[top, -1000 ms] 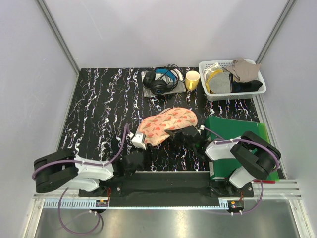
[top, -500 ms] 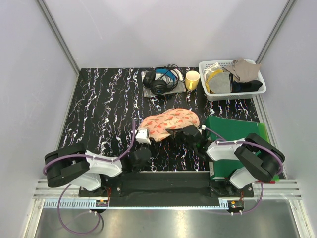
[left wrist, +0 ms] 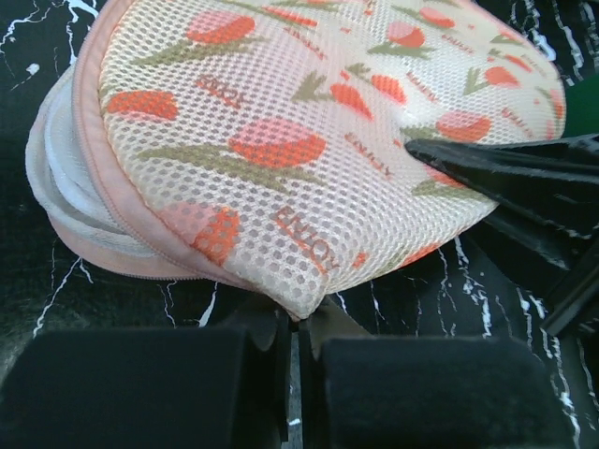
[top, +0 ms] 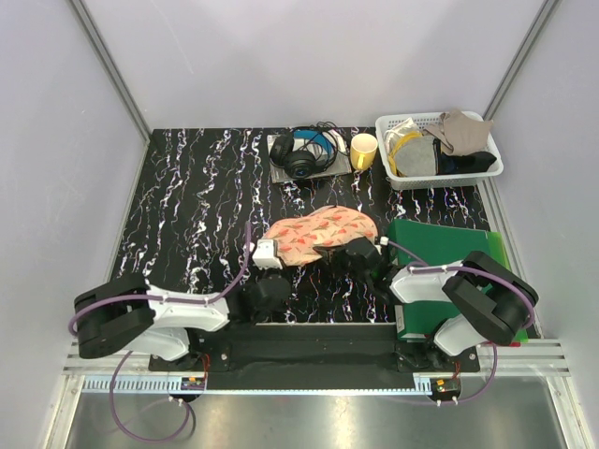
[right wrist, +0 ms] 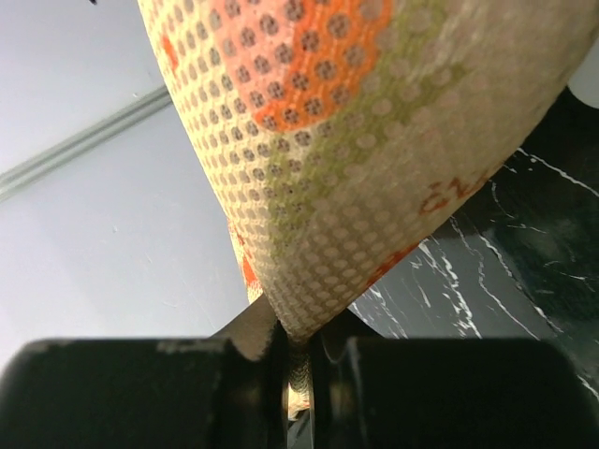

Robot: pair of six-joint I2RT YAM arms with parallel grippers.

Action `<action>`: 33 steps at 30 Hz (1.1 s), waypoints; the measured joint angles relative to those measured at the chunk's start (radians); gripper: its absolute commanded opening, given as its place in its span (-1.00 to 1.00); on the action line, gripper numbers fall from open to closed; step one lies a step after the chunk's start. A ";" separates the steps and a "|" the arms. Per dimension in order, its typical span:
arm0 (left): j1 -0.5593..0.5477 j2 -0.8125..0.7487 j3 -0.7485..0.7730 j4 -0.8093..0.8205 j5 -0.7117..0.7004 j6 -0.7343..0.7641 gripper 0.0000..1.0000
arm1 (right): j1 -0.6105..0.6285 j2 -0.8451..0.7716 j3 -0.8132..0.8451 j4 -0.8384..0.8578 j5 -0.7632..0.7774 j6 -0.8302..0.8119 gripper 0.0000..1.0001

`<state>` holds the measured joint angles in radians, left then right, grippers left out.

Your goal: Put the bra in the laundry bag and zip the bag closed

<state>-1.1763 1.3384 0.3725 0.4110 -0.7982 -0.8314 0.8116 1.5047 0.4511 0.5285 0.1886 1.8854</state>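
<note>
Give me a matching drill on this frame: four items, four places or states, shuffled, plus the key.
Items:
1. laundry bag
2. cup
3. basket
4. headphones

Places or states:
A. far right corner, cloths inside
B. yellow, standing between the headphones and the basket
C. edge pinched by the left gripper and the right gripper
D. middle of the far edge, black with blue

Pairs: 1-C, 2-B, 3-A, 4-D
</note>
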 measured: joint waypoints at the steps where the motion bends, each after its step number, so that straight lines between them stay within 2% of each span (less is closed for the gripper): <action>1: 0.000 -0.017 -0.006 -0.004 0.005 0.000 -1.00 | 0.000 0.001 -0.002 0.001 -0.005 -0.006 -0.98; 9: 0.014 -0.173 -0.125 -0.002 0.185 0.087 -1.00 | -0.021 0.035 -0.024 0.043 -0.130 -0.126 -0.95; 12: 0.029 -0.171 -0.128 0.000 0.288 0.130 -1.00 | -0.051 0.037 -0.023 0.038 -0.185 -0.219 -0.46; 13: 0.033 -0.169 -0.127 -0.001 0.327 0.143 -1.00 | -0.057 0.037 -0.018 0.021 -0.199 -0.256 -0.21; 16: 0.037 -0.142 -0.120 -0.019 0.396 0.155 -1.00 | -0.072 0.037 -0.004 -0.030 -0.219 -0.334 0.13; 20: 0.044 -0.111 -0.118 -0.025 0.464 0.152 -1.00 | -0.082 0.015 -0.008 -0.094 -0.250 -0.403 0.33; 29: 0.053 -0.071 -0.103 0.011 0.547 0.114 -1.00 | 0.003 -0.167 -0.037 -0.183 -0.250 -0.418 0.33; 33: 0.053 -0.072 -0.103 0.017 0.560 0.093 -1.00 | 0.042 -0.178 -0.048 -0.188 -0.220 -0.386 0.22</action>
<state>-1.1236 1.2667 0.2691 0.4278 -0.2382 -0.7383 0.8532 1.3270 0.4030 0.3405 -0.0315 1.4994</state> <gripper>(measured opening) 0.021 0.641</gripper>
